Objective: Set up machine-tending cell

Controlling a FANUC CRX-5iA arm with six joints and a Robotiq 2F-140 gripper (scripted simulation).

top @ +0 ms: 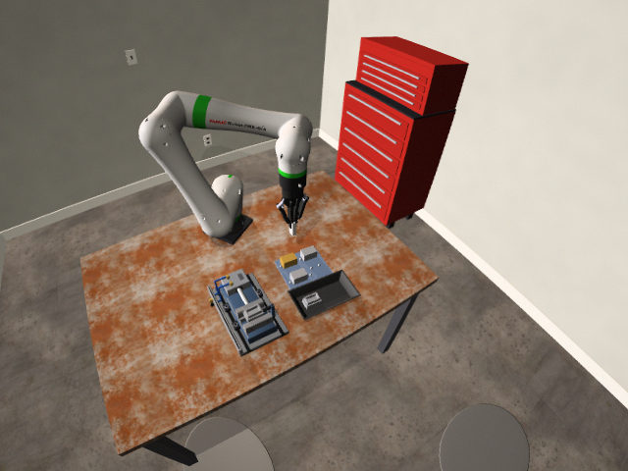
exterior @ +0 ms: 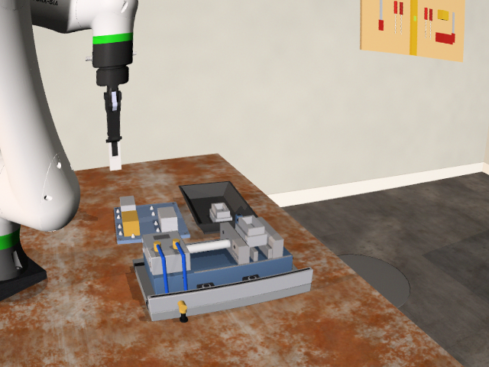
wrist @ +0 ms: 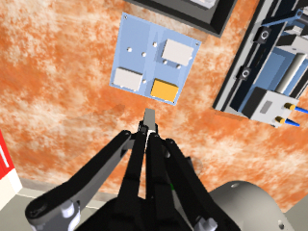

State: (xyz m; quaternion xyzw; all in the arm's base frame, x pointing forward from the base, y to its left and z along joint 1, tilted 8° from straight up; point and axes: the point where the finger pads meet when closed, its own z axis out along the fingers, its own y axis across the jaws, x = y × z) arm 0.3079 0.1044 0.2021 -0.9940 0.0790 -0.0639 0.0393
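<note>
My gripper (top: 292,231) is shut and empty. It hangs in the air above the table, behind the infeed plate (top: 304,268), and also shows in the side view (exterior: 114,161) and the wrist view (wrist: 149,115). The blue plate (wrist: 154,60) carries a brass blank (top: 287,260) and two aluminium blanks (top: 308,252) (top: 297,275), all lying flat. The dark outfeed tray (top: 324,293) holds one finished part (exterior: 220,211), pocket up. The vise (exterior: 221,256) stands open-topped in front, with a grey stepped part (exterior: 252,228) sitting in its opening; how it is seated I cannot tell.
The arm's base (top: 226,223) stands at the table's back left. A red tool cabinet (top: 400,127) stands beyond the table's far right corner. Blue hoses (exterior: 170,268) run from the vise's end block. Two round stools (top: 484,436) stand by the near edge.
</note>
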